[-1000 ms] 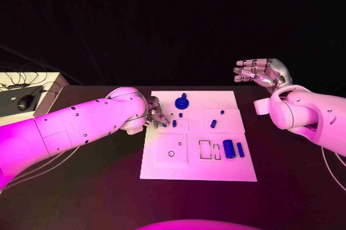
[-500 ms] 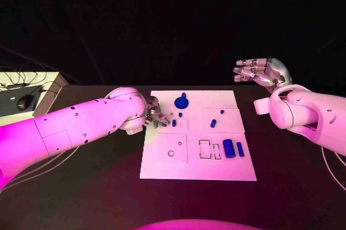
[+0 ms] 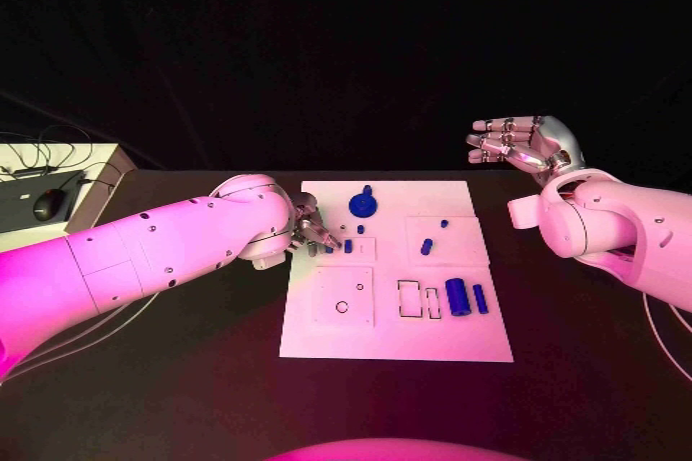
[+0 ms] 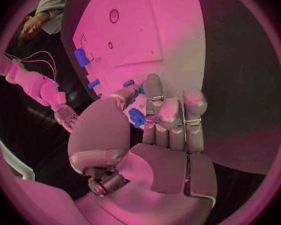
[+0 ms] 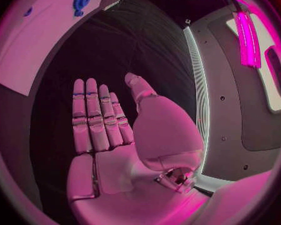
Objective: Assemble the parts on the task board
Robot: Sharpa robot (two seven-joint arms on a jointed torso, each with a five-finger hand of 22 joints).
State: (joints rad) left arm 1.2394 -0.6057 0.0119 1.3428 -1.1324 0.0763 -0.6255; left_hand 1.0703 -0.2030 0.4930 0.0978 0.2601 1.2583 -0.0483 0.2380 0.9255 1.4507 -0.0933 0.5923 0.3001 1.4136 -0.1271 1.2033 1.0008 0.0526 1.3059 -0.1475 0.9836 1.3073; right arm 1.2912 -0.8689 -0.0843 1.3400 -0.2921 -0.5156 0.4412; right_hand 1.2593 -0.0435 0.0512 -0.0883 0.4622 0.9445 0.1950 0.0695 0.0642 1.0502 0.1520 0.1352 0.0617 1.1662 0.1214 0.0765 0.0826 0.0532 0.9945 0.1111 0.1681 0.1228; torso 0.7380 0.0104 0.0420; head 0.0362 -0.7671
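Note:
The white task board [image 3: 397,326] lies mid-table with blue parts on it: a round piece with a tab [image 3: 362,203], small pegs [image 3: 348,246] [image 3: 427,247], a cylinder [image 3: 457,297] and a thin bar [image 3: 480,300]. My left hand [image 3: 315,236] hovers at the board's left edge, fingers curled in toward the thumb, tips close to the small peg [image 4: 142,88]; nothing shows in its grasp. The round piece [image 4: 137,117] is seen in the gap between thumb and fingers [image 4: 170,116]. My right hand [image 3: 519,143] is raised beyond the board's far right corner, flat and empty [image 5: 103,120].
The board has outlined recesses [image 3: 418,299] and a ring hole [image 3: 342,307] in its near half. A pale box with a mouse and cables [image 3: 51,203] sits off the table's left end. Bare black tabletop [image 3: 188,361] surrounds the board.

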